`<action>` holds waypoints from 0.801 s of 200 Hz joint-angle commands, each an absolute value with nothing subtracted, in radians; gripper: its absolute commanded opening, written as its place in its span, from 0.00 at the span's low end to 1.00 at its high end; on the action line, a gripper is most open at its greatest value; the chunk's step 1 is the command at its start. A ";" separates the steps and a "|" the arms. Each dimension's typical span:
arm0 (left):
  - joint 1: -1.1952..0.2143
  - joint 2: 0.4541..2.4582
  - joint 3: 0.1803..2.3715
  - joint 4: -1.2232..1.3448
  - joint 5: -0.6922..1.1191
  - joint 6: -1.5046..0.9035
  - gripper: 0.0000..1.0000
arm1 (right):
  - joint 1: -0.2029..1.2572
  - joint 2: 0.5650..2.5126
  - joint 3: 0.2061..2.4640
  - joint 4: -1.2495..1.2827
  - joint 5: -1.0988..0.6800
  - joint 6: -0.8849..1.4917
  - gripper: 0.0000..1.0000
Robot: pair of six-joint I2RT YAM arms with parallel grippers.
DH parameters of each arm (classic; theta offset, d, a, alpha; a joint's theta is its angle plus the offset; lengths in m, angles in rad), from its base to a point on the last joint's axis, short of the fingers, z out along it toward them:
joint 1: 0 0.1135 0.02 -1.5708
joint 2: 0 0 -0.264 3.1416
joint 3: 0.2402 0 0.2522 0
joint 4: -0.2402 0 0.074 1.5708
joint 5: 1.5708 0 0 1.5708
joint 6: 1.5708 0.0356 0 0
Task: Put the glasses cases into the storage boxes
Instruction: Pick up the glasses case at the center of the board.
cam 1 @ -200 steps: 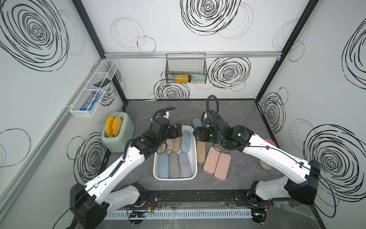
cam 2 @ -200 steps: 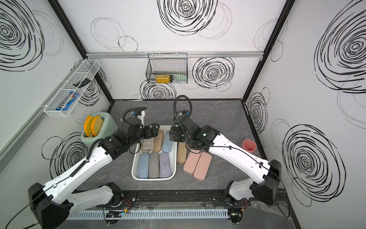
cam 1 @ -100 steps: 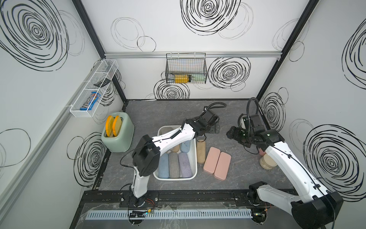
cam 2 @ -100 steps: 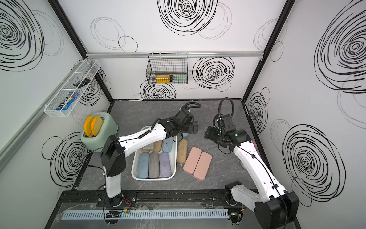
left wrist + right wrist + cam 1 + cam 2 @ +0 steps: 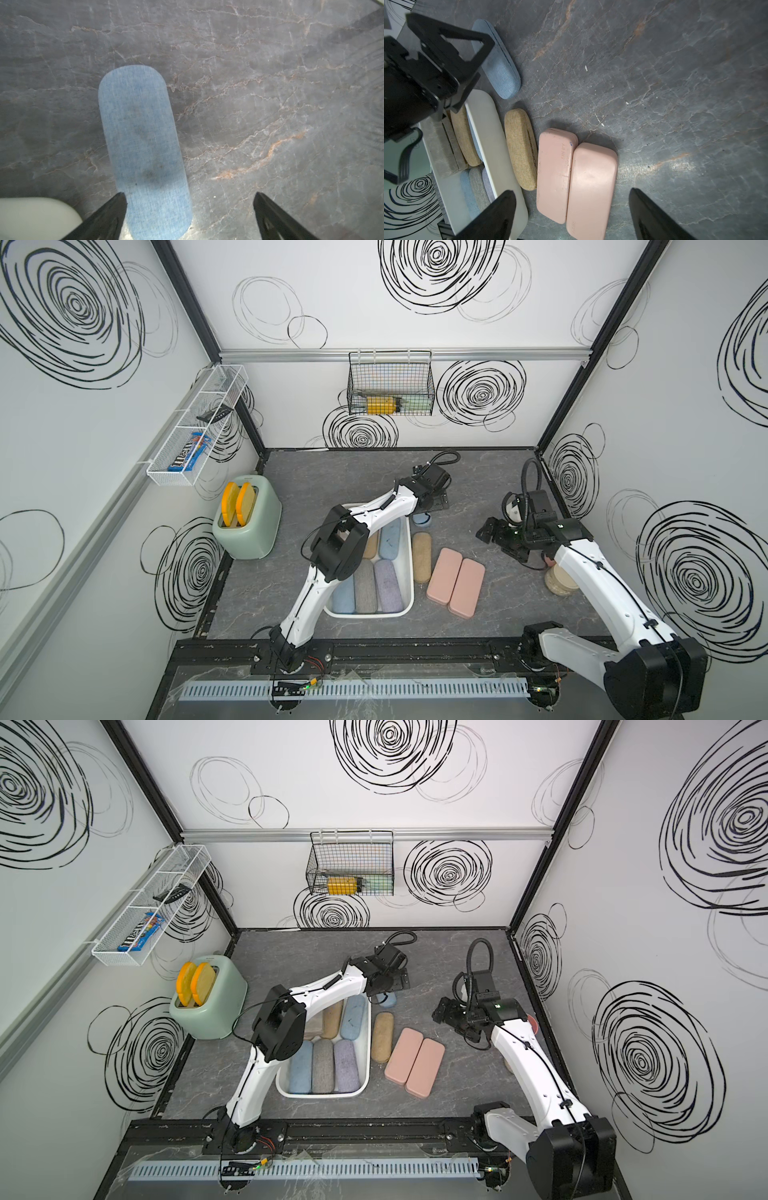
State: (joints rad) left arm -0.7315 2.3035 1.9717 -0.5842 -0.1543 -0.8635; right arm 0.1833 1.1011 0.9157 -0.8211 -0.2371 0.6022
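Observation:
The white storage box [image 5: 411, 568] holds several glasses cases, blue, grey and lilac in front, tan and blue behind. Outside it lie a tan case [image 5: 421, 556], two pink cases [image 5: 444, 576] [image 5: 467, 588] and a blue case [image 5: 423, 521] past the box's far right corner. My left gripper [image 5: 436, 501] hangs open over that blue case [image 5: 143, 149], one finger beside its edge, nothing gripped [image 5: 190, 195]. Off to the right, my right gripper [image 5: 490, 531] is open and empty above the table; its wrist view [image 5: 571, 192] looks down on the pink cases [image 5: 556, 174].
A green toaster [image 5: 247, 522] stands left of the box. A pale jar [image 5: 561, 583] and a pink cup [image 5: 533, 1025] sit by the right wall, partly behind my right arm. A wire basket [image 5: 390, 383] and a mesh shelf [image 5: 195, 427] hang on the walls.
My left gripper moved from over the box's far end out to the blue case beyond it. The right arm swung away to the right, off the cases.

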 commanded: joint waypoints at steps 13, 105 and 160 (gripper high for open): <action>-0.712 2.362 2.078 -0.631 -0.158 -0.906 1.00 | 0.175 1.104 0.907 -0.811 -0.275 0.592 0.89; -0.690 2.407 2.211 -0.673 -0.354 -0.753 0.98 | 0.146 1.087 0.915 -0.859 -0.286 0.584 0.88; -0.597 2.476 2.258 -0.683 -0.229 -0.685 0.98 | 0.146 1.054 0.922 -0.905 -0.261 0.603 0.87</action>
State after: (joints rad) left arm -0.6357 2.4210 2.2200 -0.6594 -0.2722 -0.7399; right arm 0.1490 1.0885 0.9115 -0.8459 -0.2783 0.5972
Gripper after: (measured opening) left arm 0.979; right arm 0.874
